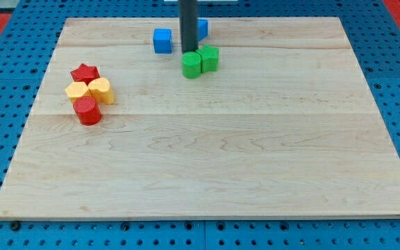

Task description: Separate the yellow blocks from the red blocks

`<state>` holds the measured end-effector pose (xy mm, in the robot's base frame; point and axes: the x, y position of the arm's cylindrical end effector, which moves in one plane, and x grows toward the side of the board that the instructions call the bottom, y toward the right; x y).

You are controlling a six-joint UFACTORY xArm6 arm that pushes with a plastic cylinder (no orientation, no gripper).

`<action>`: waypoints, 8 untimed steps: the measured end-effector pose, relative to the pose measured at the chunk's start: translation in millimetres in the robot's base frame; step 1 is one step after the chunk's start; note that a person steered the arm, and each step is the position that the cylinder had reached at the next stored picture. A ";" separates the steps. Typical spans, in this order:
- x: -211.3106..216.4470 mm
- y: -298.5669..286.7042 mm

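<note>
The near half of the table (207, 180) carries no blocks. Partway up the left side sits the cluster the task concerns, four blocks packed together: the red cylinder (87, 110) nearest the bottom edge, the yellow hexagonal block (76, 91) and the yellow heart-shaped block side by side just behind it, and the red star (85, 72) farthest back. Each yellow seems to touch at least one red, so none is separated yet.

Farther on, near the top edge at about its middle, stand a green cylinder (192, 65) and a green block (209, 57), touching each other. My tip (189, 51), the end effector, rests just behind the green cylinder, against or nearly against it; being a plain rod, it neither opens nor closes on anything. A blue cube (162, 40) lies just to its left, and another blue block (202, 28) shows partly behind the rod.

The coming move turns on one relation: the red and yellow cluster lies well apart from my tip, toward the table's left edge and somewhat nearer the bottom edge. There are no containers here.
</note>
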<state>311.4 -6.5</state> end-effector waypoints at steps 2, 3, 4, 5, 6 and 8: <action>141.2 -1.9; 213.9 -80.3; 219.2 -212.3; 169.5 -298.5; 143.4 -293.7; 106.5 -253.1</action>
<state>417.9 -259.6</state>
